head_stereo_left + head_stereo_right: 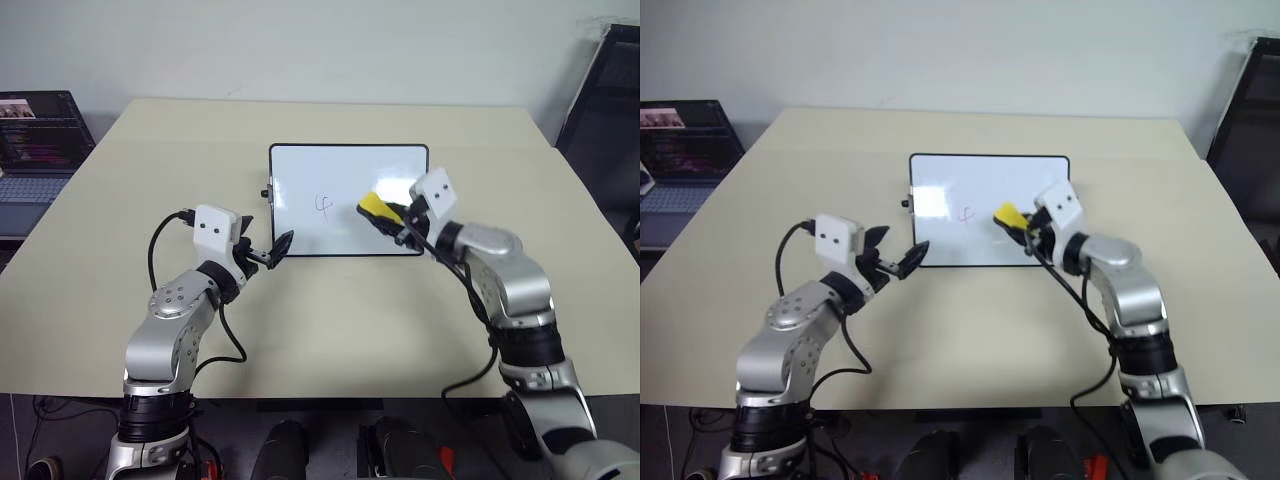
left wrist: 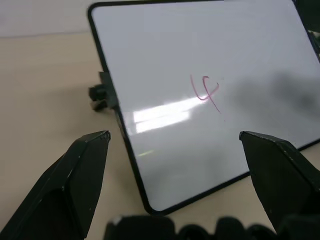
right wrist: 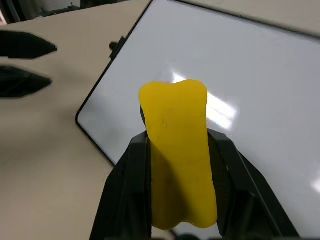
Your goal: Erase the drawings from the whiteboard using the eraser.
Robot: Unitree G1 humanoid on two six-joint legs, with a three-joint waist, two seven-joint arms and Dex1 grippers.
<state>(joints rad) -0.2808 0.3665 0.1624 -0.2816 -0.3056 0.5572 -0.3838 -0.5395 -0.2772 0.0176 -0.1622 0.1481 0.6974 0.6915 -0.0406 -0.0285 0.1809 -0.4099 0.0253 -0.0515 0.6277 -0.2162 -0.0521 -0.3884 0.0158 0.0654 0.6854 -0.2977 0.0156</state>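
Beige table (image 1: 330, 320) w/ whiteboard (image 1: 300, 170), laptop (image 1: 35, 150) beside wall

The left arm reached in from the lower left of the head view, bent at the elbow, its claw (image 1: 276, 249) near mid-frame with the two black fingers (image 2: 82, 175) spread wide apart. The right arm rose from the lower right, its claw (image 3: 175, 150) clamped on the eraser (image 1: 373, 206).
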